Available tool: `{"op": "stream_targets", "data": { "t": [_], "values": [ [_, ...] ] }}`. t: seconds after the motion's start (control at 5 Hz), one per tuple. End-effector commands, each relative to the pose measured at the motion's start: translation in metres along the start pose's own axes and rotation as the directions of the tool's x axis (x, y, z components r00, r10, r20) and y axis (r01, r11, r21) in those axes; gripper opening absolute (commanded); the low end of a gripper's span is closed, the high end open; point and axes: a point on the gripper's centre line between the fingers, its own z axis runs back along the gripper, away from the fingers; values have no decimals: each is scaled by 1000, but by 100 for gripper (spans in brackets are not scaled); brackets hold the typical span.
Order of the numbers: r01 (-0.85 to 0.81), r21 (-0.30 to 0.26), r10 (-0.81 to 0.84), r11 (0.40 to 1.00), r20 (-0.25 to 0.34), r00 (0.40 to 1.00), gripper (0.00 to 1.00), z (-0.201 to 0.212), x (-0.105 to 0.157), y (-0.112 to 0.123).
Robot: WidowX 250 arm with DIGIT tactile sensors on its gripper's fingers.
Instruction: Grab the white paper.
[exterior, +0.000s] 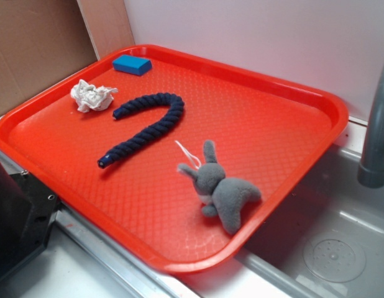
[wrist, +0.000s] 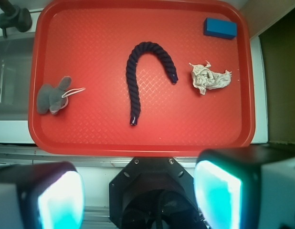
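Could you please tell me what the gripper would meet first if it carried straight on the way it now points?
Probably the near rim of the red tray, then the navy rope. The open gripper aims at mid-tray; the white paper lies off to one side. Depth is unclear.

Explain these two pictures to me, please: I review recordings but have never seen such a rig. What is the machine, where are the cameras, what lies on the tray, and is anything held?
The machine is a small robot arm ending in a two-fingered gripper. One picture is taken from the side; the other by a camera on the arm's wrist, looking down past the two wide-apart fingers. They hold nothing. On the red tray lie the white paper, a crumpled wad that the arm is meant to grab, a blue block in a corner near it, a curved dark blue rope mid-tray, and a grey plush bunny at the end away from the paper. Beside the tray stands a sink.
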Motion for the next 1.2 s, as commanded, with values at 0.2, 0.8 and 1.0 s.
{"op": "stream_targets", "data": {
  "t": [0.2, 0.8, 1.0],
  "values": [
    [-88, -70, 90, 994, 40, 995, 100, -4, 4, 9],
    [-695, -135, 707, 706, 101, 700, 100, -55, 32, 58],
    [-849, -122, 857, 515, 112, 504, 100, -77, 37, 76]
  ]
}}
